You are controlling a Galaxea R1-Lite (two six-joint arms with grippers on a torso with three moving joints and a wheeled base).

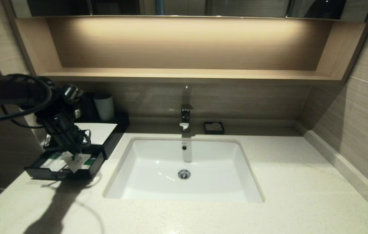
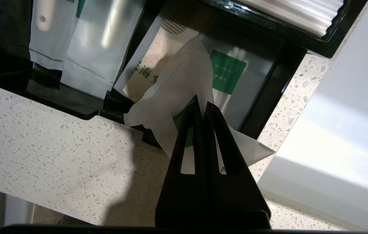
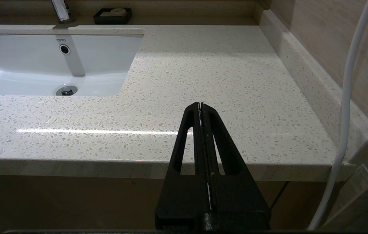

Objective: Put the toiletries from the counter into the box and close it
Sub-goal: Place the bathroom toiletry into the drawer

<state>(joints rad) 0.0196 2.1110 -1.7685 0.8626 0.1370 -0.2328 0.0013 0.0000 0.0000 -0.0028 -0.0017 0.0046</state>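
Observation:
The black box [image 1: 114,131] with a white top panel stands on the counter [image 1: 268,182] left of the sink, its front drawer [image 1: 41,172] pulled out. My left gripper [image 1: 73,152] is shut on the white sachet [image 1: 80,162] with a green label and holds it tilted over the drawer's front right corner. In the left wrist view my left gripper [image 2: 202,104] pinches the sachet [image 2: 177,97], which overhangs the drawer rim [image 2: 265,97]. Other wrapped packets [image 2: 73,48] lie in the drawer. My right gripper [image 3: 200,104] is shut and empty, off the counter's front right edge.
A grey cup [image 1: 104,106] stands on the back of the box. The white sink [image 1: 184,169] with a tap [image 1: 185,117] fills the middle. A small black soap dish [image 1: 214,127] sits behind it. A white cable [image 3: 346,97] hangs near the right wall.

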